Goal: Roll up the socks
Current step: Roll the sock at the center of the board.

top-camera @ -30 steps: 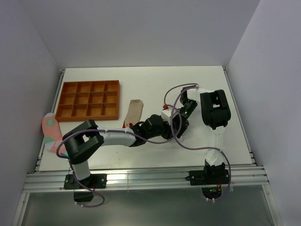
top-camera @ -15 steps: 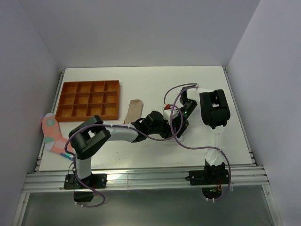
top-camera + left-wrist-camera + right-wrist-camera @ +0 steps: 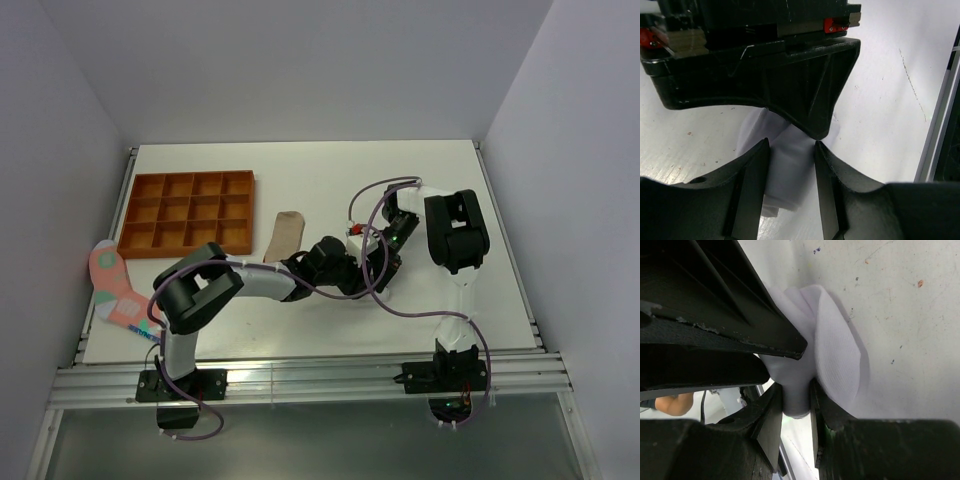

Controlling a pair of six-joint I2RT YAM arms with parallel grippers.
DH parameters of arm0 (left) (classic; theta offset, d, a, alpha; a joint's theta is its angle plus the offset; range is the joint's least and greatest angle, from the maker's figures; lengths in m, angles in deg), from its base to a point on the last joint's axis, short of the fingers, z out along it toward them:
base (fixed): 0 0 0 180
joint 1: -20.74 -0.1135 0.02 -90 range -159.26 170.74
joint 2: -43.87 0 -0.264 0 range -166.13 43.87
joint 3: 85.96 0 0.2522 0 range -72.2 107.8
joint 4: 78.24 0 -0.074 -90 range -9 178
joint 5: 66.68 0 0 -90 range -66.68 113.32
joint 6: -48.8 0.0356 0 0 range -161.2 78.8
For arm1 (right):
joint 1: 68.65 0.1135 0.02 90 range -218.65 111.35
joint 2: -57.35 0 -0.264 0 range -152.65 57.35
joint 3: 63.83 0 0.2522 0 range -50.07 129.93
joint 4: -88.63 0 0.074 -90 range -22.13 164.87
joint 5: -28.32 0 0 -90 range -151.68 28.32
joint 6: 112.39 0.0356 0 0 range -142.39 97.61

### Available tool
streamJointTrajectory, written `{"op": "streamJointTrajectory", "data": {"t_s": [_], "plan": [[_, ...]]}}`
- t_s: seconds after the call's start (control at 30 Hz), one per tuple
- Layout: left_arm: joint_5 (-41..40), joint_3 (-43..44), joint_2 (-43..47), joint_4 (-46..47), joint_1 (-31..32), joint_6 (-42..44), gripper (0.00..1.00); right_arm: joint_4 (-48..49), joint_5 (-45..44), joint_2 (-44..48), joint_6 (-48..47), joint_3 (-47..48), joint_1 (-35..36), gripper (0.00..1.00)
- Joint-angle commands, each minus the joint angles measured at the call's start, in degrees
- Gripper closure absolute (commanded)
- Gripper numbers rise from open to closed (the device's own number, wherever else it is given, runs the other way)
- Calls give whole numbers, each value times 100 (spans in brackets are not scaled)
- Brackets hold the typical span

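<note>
Spanning both tools: one white ribbed fabric sock [image 3: 790,170], bunched into soft folds and resting on the white worktop [image 3: 320,180] directly beneath the two tool tips, which meet nose to nose.

- Left tool [image 3: 791,145]: fingers about half closed, with the white cloth filling the gap and touching both inner faces. It straddles the sock's bulk.
- Right tool [image 3: 796,390]: fingers nearly together, pinching a narrow fold at the sock's edge. The rest of the sock billows out past its fingertips.
- Handling, as judged: very light, limp and easily crushed, with no stiffness to hold a shape. A roll would likely loosen once released. The knit should grip well and not slip, but a shallow pinch may catch only one layer. The best hold is across the full thickness near an end, keeping the cloth taut between the two tools. No black cuff stripes show in either close view.
- Beige plain fabric sock [image 3: 288,232]: lies flat and lengthwise on the worktop, near the left tool on its left, apart from it.
- Orange-brown wooden tray with square compartments [image 3: 128,215]: farther out on the left tool's left side, beyond the beige sock.
- Red-pink fabric sock with pale spots [image 3: 112,285]: farthest from both tools, at the worktop's left edge and seemingly overlapping it.
</note>
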Motion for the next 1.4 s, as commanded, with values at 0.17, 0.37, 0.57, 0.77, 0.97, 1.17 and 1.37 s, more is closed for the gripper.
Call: {"op": "streamJointTrajectory", "data": {"t_s": [0.17, 0.37, 0.57, 0.77, 0.97, 1.17, 1.37], "plan": [[193, 86, -334, -68, 3, -221, 60, 472, -128, -54, 117, 113, -32, 69], [132, 86, -448, -315, 64, -406, 81, 762, -137, 139, 310, -54, -32, 67], [-53, 253, -571, -886, 170, -590, 100, 1428, -216, 534, 758, -378, -32, 56], [-159, 315, -747, -1194, 187, -889, 100, 2106, -172, 1298, 1154, -827, -85, 44], [-88, 236, -853, -1203, 187, -1170, 100, 2301, 21, 2045, 1278, -1056, -366, 41], [35, 464, -1046, -1563, 170, -1241, 100, 2230, -14, 2634, 1024, -1266, -848, 40], [175, 526, -1160, -1827, 109, -1390, 100, 2467, -190, 3425, 550, -1977, -1140, 41]]}}
